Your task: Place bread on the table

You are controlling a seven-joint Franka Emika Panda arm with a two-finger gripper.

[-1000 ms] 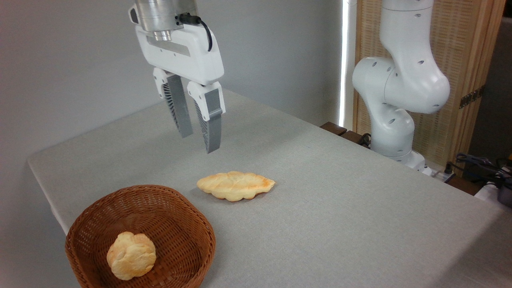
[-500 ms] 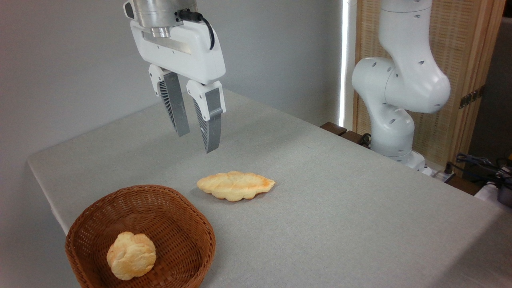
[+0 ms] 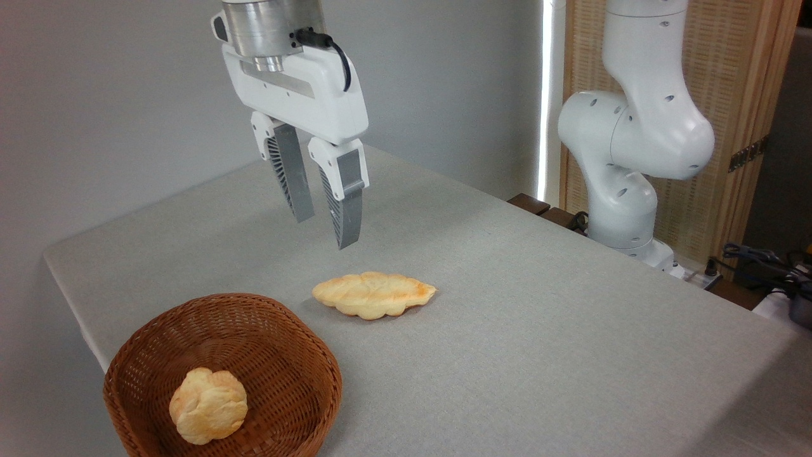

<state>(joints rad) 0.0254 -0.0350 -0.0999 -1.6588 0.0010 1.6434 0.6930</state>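
Note:
The bread point(image 3: 374, 294), a long braided loaf with browner tips, lies flat on the light grey table point(image 3: 539, 317), just right of the basket. My gripper point(image 3: 327, 231) hangs in the air above and slightly behind the loaf's left end. Its two grey fingers are apart with nothing between them, so it is open and clear of the bread.
A round brown wicker basket point(image 3: 158, 355) stands at the table's front left corner with a small round bun point(image 3: 207, 405) inside. The arm's white base point(image 3: 625, 190) rises at the far right edge. Cables lie past the right side.
The gripper has shifted a little to the right and slightly down, staying open. The bread, basket and bun have not moved.

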